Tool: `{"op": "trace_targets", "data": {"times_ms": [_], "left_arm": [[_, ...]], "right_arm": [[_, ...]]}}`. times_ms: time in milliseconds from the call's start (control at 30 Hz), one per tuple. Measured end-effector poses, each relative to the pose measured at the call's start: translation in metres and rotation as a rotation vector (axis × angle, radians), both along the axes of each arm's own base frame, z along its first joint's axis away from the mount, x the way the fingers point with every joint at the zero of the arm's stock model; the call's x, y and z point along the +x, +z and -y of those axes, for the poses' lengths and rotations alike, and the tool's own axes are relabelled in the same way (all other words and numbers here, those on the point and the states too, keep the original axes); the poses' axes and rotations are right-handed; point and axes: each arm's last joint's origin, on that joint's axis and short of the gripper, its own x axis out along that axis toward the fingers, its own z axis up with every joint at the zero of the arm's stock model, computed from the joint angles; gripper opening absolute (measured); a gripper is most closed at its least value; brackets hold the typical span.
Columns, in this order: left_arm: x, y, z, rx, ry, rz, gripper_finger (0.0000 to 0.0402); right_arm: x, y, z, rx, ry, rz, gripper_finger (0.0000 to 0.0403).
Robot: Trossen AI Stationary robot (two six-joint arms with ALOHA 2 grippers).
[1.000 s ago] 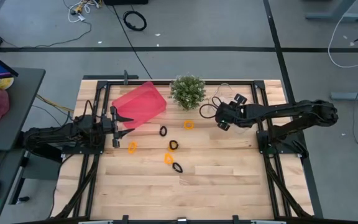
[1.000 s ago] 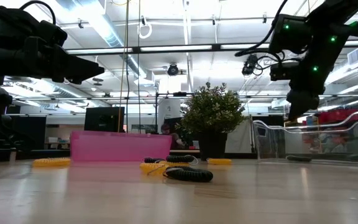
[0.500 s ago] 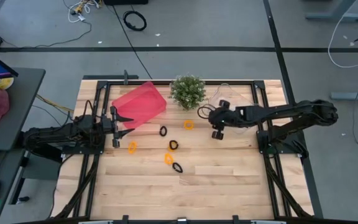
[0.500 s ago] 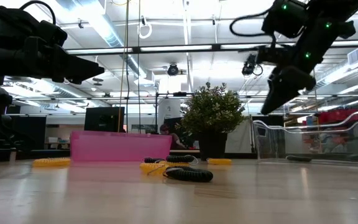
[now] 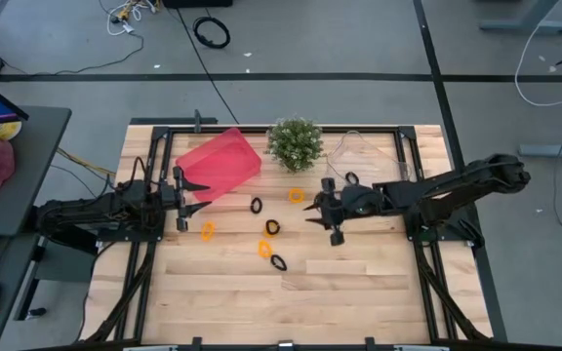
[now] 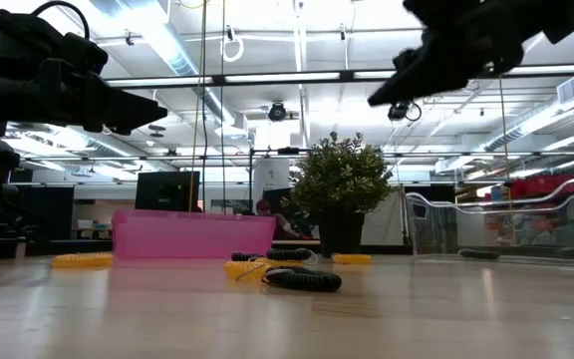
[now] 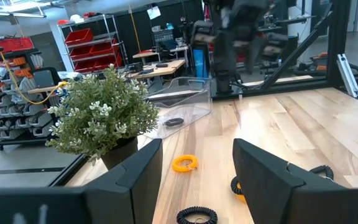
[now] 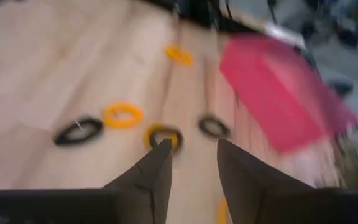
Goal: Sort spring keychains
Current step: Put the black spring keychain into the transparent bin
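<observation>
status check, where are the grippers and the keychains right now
Right gripper open, empty, above the table by the spring keychains. Left gripper open, waiting beside the pink bin. One black keychain in clear bin. Nothing in the way.

Right pincer point(image 5: 312, 213) hangs mid-table, fingers parted (empty); left pincer point(image 5: 185, 196) waits open.

We see a pale, smooth wooden table point(image 5: 359, 278), a translucent pink plastic bin point(image 5: 220, 164), and a clear glossy plastic tray point(image 6: 511, 221).
</observation>
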Motion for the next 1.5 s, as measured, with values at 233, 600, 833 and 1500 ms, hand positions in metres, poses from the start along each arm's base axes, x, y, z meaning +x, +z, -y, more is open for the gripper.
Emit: {"op": "trace_targets", "data": {"times_ms": [233,600,833,1500], "left_arm": [[0.000,0.000,0.000,0.000,0.000,-0.001,0.0200],[0.000,0.001,0.000,0.000,0.000,0.007,0.0200],[0.000,0.001,0.000,0.000,0.000,0.007,0.0200],[0.000,0.001,0.000,0.000,0.000,0.007,0.0200]], "right_arm": [[0.010,0.000,-0.030,0.006,0.106,0.110,0.0133],[0.030,-0.025,-0.056,0.105,0.110,0.024,0.0133],[0.054,-0.044,-0.085,0.128,0.114,-0.150,0.0133],[0.094,-0.136,-0.094,0.232,0.035,-0.286,0.0133]]}}
